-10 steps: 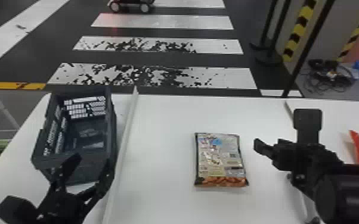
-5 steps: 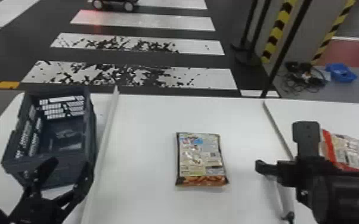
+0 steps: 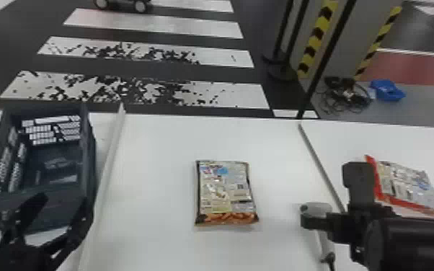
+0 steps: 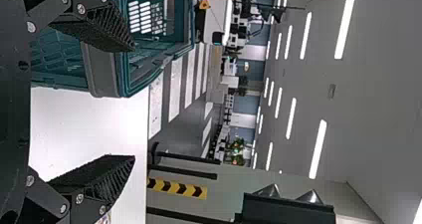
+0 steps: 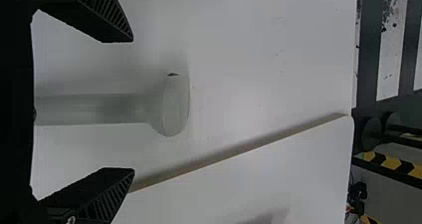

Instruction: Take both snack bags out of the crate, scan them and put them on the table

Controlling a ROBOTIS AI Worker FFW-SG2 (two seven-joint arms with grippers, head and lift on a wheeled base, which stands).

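My view swung right, showing more of the red-edged bag (image 3: 409, 187) inside the counter's (image 3: 155, 144) far edge, and my right claw (image 5: 133, 104), spread wide around the scanner (image 5: 174, 104), probably had the middle bag (image 3: 225, 192) to scan.

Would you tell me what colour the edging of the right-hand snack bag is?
The bag's edging is red, which shows best in the head view.

In my head view, my left claw (image 3: 65, 199) hides part of the crate's near wall (image 3: 60, 212). The top edge crops a wheeled object (image 3: 122, 3). I can't read the blurred print on the middle snack bag (image 3: 225, 191). My left wrist view cuts off the crate.
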